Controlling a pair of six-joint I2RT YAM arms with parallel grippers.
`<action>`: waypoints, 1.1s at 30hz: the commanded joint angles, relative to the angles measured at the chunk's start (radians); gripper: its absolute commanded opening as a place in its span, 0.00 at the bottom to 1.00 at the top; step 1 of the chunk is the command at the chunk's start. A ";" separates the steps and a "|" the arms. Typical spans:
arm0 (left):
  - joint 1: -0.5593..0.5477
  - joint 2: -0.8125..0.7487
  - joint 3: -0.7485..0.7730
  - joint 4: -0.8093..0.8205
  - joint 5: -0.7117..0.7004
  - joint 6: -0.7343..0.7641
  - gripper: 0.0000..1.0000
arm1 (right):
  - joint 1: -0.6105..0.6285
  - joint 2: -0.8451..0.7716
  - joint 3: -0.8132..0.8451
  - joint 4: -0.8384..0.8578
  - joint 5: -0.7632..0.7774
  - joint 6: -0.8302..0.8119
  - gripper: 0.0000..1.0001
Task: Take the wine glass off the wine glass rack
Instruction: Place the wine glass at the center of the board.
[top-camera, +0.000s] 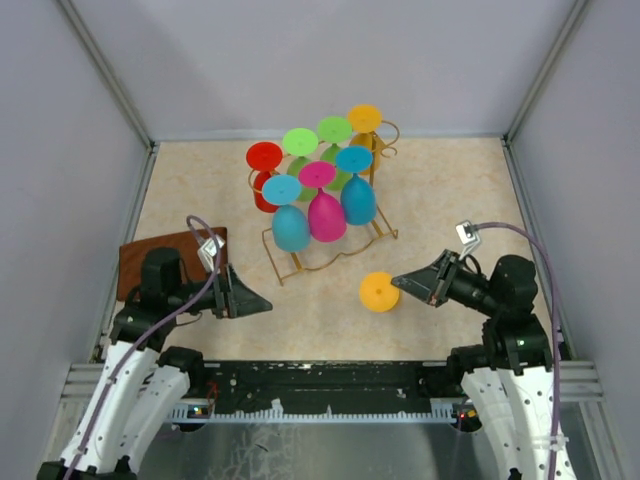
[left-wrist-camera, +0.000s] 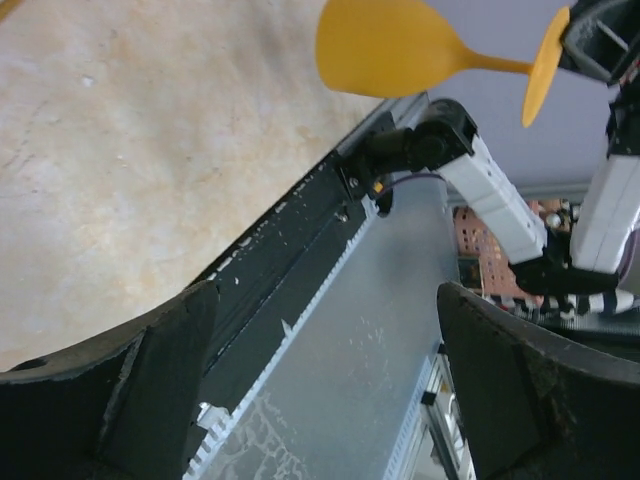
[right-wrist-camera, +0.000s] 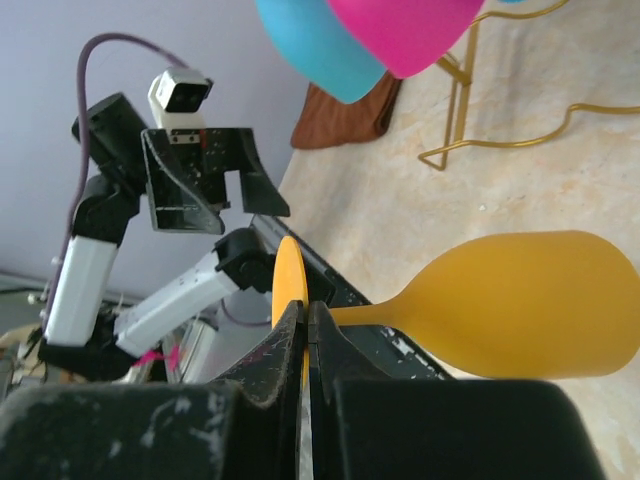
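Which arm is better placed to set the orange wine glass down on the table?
Right. The right end effector is shut on the foot of the orange wine glass, clear of the wine glass rack. The left end effector is open and empty beside the brown cloth.

Matt orange plastic wine glass (right-wrist-camera: 520, 318); glossy gold metal wire rack (top-camera: 377, 160)

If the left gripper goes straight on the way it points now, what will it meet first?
Probably the orange wine glass that the right gripper holds by its foot; nothing stands between. Depth is unclear, so the left gripper might miss it.
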 joint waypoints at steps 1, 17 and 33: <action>-0.145 0.009 -0.028 0.215 0.027 -0.087 0.96 | -0.005 0.064 -0.008 0.141 -0.165 -0.028 0.00; -0.873 0.256 -0.090 0.998 -0.641 -0.375 0.95 | 0.126 0.159 0.024 0.370 -0.174 -0.107 0.00; -1.073 0.463 -0.134 1.311 -0.830 -0.333 0.67 | 0.149 -0.010 -0.126 0.409 -0.171 -0.092 0.00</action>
